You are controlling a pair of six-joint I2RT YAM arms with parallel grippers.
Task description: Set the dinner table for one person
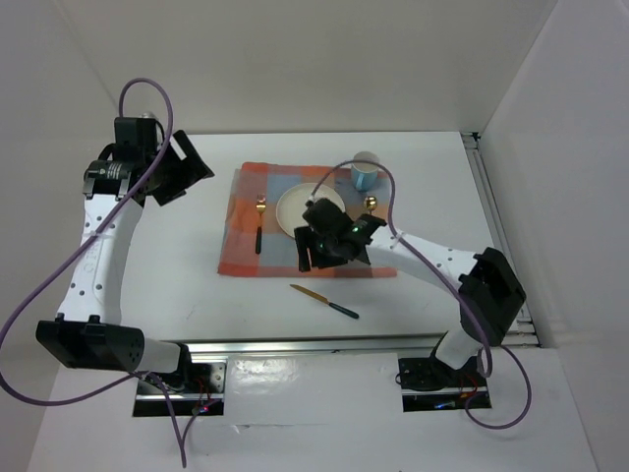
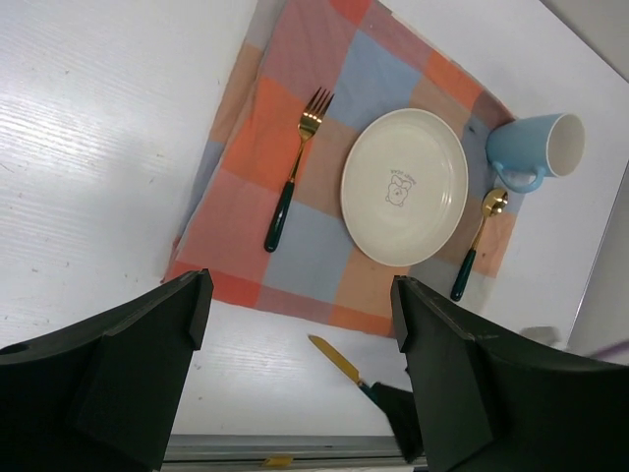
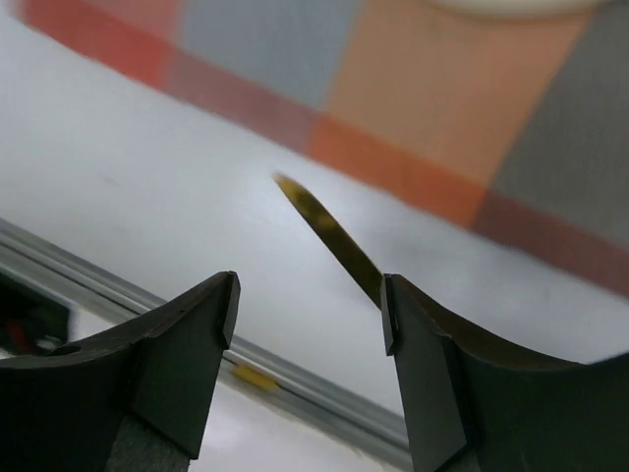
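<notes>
The white dinner table (image 1: 197,285) carries a checked mat (image 1: 246,251) with a cream plate (image 1: 298,209), a gold fork (image 1: 259,224) left of it, a gold spoon (image 1: 371,206) on the right and a blue mug (image 1: 366,175) behind. A gold knife with a dark handle (image 1: 324,301) lies on bare table in front of the mat. My right gripper (image 1: 316,258) hovers open and empty over the mat's near edge; the knife blade (image 3: 324,236) shows just past its right finger. My left gripper (image 1: 182,167) is open and empty, raised at the far left, looking down on the knife (image 2: 339,360).
A metal rail (image 3: 295,379) runs along the table's near edge. White walls enclose the table on three sides. The right arm's link (image 1: 423,261) stretches over the table's right part. The fork (image 2: 293,172), plate (image 2: 404,186) and mug (image 2: 536,149) show in the left wrist view.
</notes>
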